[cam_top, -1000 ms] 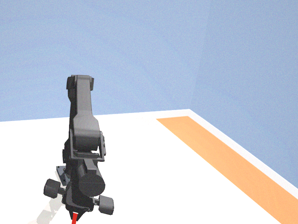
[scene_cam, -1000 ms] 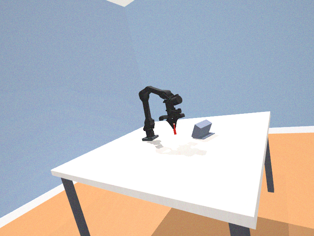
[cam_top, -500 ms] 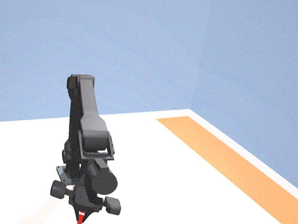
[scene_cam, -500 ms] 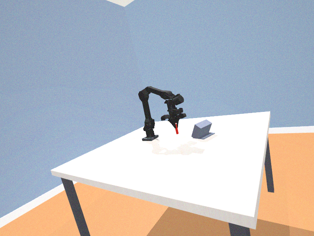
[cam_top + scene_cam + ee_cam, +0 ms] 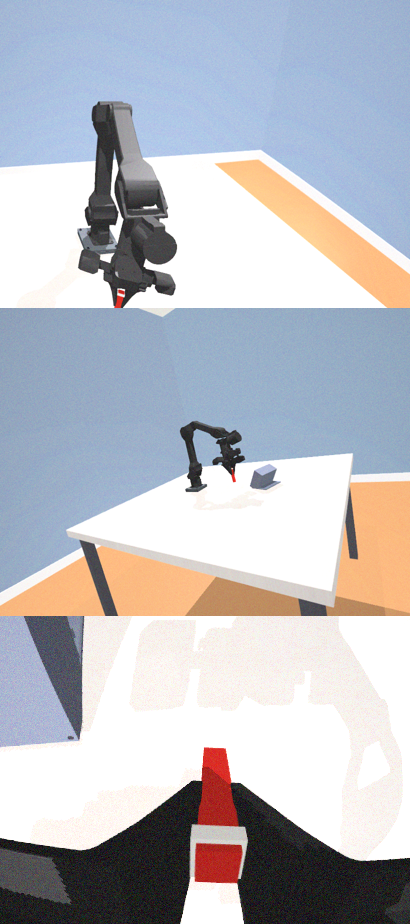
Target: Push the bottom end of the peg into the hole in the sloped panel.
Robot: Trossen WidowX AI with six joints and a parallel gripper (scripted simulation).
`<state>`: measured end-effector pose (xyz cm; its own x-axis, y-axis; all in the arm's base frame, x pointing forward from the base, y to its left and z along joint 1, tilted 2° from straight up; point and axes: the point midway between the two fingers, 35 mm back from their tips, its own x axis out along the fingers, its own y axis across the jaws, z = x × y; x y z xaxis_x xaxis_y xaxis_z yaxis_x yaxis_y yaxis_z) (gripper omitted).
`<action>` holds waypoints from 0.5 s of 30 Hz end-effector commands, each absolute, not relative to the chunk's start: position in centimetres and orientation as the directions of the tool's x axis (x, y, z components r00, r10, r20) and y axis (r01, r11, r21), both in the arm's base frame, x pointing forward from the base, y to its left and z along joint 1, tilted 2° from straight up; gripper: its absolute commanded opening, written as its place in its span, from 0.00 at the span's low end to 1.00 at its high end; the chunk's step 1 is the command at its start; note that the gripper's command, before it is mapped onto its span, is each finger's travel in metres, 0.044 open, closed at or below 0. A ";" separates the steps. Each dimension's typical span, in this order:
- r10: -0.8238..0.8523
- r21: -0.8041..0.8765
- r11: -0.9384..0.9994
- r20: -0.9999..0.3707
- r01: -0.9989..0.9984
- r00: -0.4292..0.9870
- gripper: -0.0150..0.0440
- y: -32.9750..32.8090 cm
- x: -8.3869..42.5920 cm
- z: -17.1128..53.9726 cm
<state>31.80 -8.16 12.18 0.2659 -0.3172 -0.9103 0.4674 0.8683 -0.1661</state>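
You are carrying a red peg [image 5: 233, 475] through the air above a white desk [image 5: 212, 536], and the end effector [image 5: 231, 466] is pinching it near its upper end. In the exterior view the peg is hanging down and slightly tilted, its bottom end clear of the desk surface. The wrist view is looking down the peg's length: it has a square section with flat sides, and a pale band is wrapping it where the dark fingers are pressing in from either side.

The sloped panel [image 5: 263, 476], a grey-blue wedge on a flat base, is sitting on the desk near the peg, on the side away from the arm's base. In the wrist view the panel is showing only at the upper left corner, so it is well off the line the peg is pointing along. You cannot see the hole from any view here.

You are most likely in the carrying stage, with insertion not yet begun. To do this well, you are wanting to bring the panel's face to the centre of the wrist view, tilt the peg until its axis is matching the direction the hole points, and rotate the wrist so the flat sides are lining up with the hole before any push. Keep the pinch firm; a slip now would be spoiling the alignment.
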 end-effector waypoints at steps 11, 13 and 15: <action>-0.351 -0.174 0.868 -0.878 0.465 0.325 0.25 -6.7 32.1 12.3; -0.354 -0.175 0.868 -0.874 0.464 0.333 0.25 -6.5 32.2 12.3; -0.358 -0.175 0.869 -0.869 0.463 0.341 0.25 -6.3 32.2 12.3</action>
<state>32.32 -6.50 12.12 0.3263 -0.3479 -0.8789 0.4574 0.8718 -0.1753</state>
